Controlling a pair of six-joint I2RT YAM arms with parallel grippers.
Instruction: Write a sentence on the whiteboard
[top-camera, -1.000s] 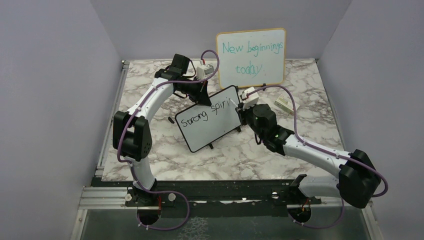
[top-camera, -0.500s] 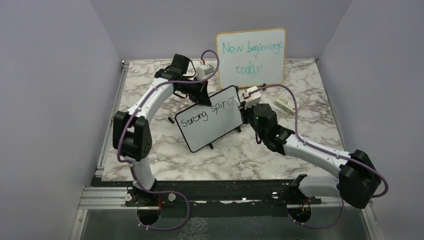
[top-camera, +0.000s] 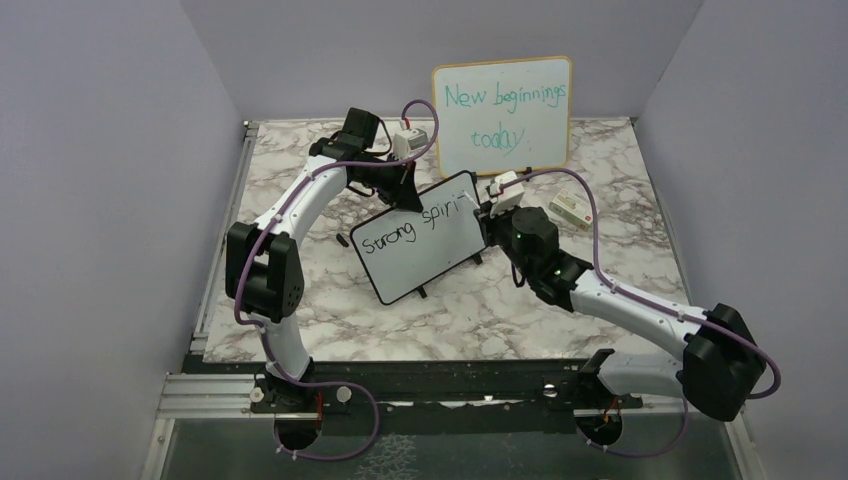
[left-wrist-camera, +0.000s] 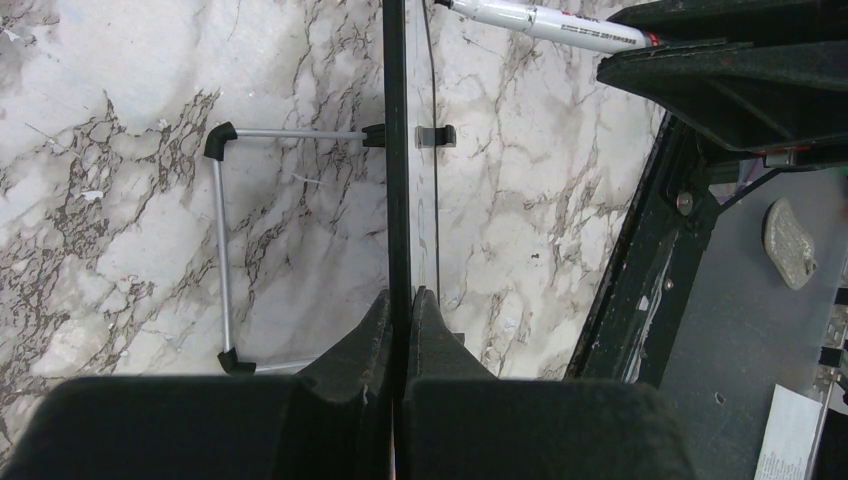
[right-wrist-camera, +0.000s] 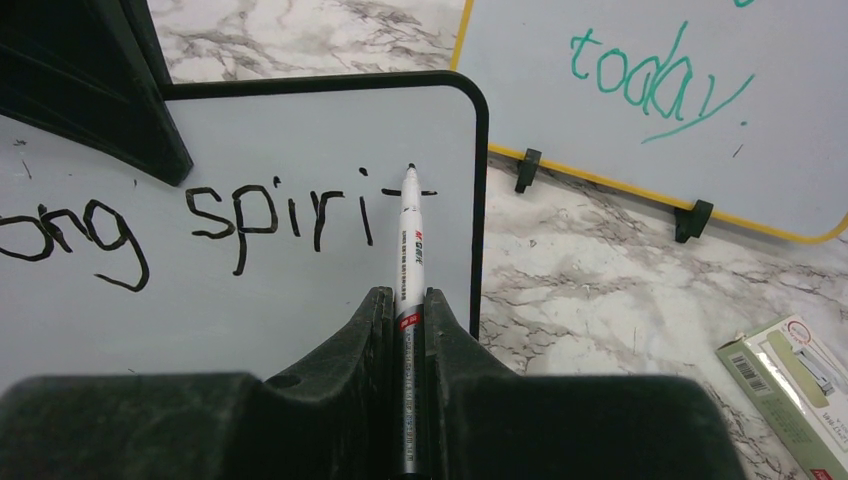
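The whiteboard (top-camera: 418, 237) stands on its small black feet near the middle of the marbled bench (top-camera: 330, 310). Its long side runs from near-left to far-right, and its written face is turned toward the arms' bases. Black handwriting on it reads "Strong spiri", followed by a short horizontal dash near the top right corner. The left hand (top-camera: 405, 178) reaches over from behind and is pressed together on the board's top edge; in its own wrist view the frame is pinched edge-on between the fingers (left-wrist-camera: 372, 330). The right hand (right-wrist-camera: 408, 300) pinches a white marker (right-wrist-camera: 411, 230) that points away from it, its black tip at the dash. The marker's red print is too small to read. Behind, a larger yellow-framed board (top-camera: 503, 115) stands at the back of the bench with "New beginnings today." in teal. A small box (top-camera: 568, 208) lies to the right of the whiteboard.
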